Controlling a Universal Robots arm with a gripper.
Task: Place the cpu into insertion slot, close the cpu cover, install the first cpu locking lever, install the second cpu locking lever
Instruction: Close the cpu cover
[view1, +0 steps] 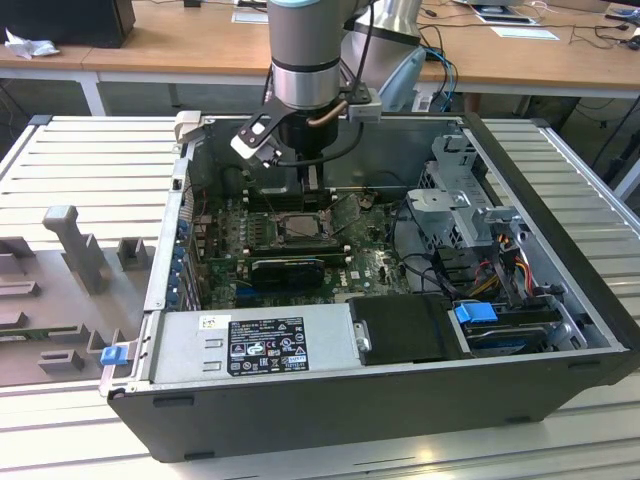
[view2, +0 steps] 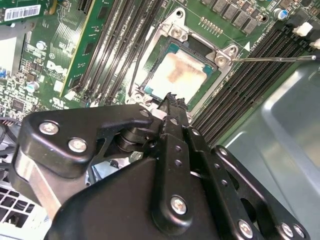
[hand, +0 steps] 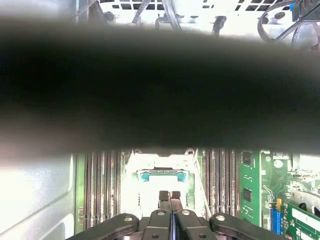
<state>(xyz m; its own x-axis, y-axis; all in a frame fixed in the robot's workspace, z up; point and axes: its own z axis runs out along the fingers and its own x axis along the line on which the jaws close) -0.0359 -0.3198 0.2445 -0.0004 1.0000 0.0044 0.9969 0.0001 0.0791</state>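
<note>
The cpu (view2: 181, 74), pale silver with a brownish smear on top, lies flat in the insertion slot (view2: 150, 92) on the green motherboard. The silver cpu cover (view2: 172, 31) stands open, and the chip shows inside the socket's frame. A thin locking lever (view2: 272, 59) sticks out from one corner of the socket over the RAM slots. A second thin lever (view2: 141, 55) runs along the opposite side. My gripper (view2: 173, 99) is shut with nothing between its fingers, its tips at the socket's edge. It hangs just above the socket (hand: 163, 174) in the first wrist view too, gripper (hand: 170, 194). In the exterior view the gripper (view1: 311, 188) hangs over the socket (view1: 300, 225).
The open computer case (view1: 560, 180) walls in the board. Long black RAM slots (view2: 107, 45) flank the socket on both sides. A power supply (view1: 260, 342) and a drive cage (view1: 455, 205) stand near the front and the exterior view's right. A dark blurred band (hand: 160, 85) crosses the first wrist view.
</note>
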